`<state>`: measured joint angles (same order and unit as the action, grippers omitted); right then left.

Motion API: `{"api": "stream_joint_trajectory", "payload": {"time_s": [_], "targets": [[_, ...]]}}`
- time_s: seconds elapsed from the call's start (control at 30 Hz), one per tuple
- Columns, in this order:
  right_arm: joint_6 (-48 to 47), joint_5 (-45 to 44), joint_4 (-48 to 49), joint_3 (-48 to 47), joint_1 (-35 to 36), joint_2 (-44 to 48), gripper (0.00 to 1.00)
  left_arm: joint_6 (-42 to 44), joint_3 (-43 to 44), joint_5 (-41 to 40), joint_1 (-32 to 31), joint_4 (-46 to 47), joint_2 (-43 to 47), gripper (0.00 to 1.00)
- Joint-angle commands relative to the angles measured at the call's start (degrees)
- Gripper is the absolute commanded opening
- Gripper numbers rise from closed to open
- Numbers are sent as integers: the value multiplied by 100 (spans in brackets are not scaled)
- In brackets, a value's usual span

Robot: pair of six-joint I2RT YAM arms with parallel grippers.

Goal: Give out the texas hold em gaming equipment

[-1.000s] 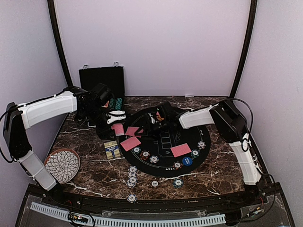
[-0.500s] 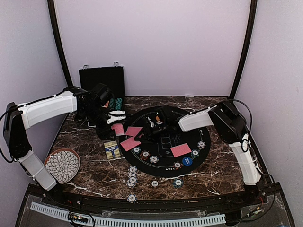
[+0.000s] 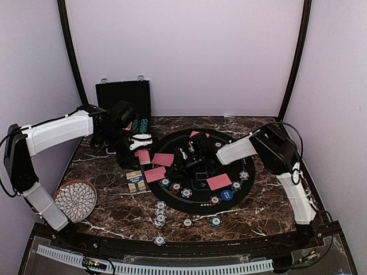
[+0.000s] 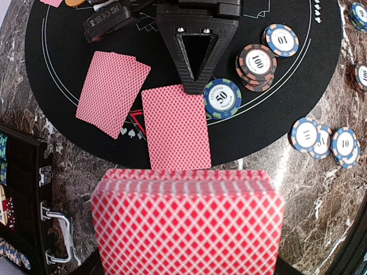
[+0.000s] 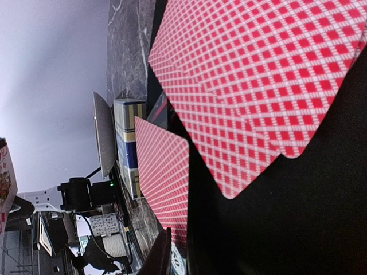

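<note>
My left gripper is shut on a deck of red-backed cards at the left rim of the round black mat. Three face-down cards lie on the mat in front of the deck. My right gripper is low on the mat, its triangular finger touching the nearest card's far edge. In the right wrist view the cards fill part of the frame, and I cannot make out the jaw gap. Striped poker chips ring the mat. A blue button lies near front.
The open black case stands at the back left, and its lower half lies beside the deck. A flower-patterned plate sits front left. A card box lies by the mat. Loose chips lie on the marble in front.
My right gripper has moved left and toward the near side across the mat, down to the three cards. A card at the mat's far edge now shows. The left arm has not moved.
</note>
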<state>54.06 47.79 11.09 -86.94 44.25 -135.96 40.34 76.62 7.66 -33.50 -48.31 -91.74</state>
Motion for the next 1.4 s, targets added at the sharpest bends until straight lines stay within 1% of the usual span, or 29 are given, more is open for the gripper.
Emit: {"api": "stream_joint_trajectory", "payload": {"time_s": [0.0,0.2,0.33,0.63,0.93,1.03,1.17,1.27,1.37], "targets": [[723,271,1094,332,-32,-31,6,44,-65,-3,27,33,256,0],[1333,436,1982,644,-112,96,0,27,-68,-2,28,33,259,0],[1667,548,2531,833,-152,221,0,35,-62,-30,31,24,267,0],[2100,760,3357,1310,-295,678,0,35,-42,-33,32,10,255,0],[2307,913,3774,1715,-619,1040,0,27,-50,-59,28,2,255,0],[2268,940,3723,1776,-839,1160,0,27,-49,-77,30,-18,256,0],[1906,890,3192,1684,-1251,1341,0,28,-35,-79,28,-28,264,0],[1524,773,2602,1510,-1625,1410,0,27,-18,-69,28,-28,260,0],[889,552,1646,1114,-1951,1392,0,47,-30,-83,36,-47,268,0]]}}
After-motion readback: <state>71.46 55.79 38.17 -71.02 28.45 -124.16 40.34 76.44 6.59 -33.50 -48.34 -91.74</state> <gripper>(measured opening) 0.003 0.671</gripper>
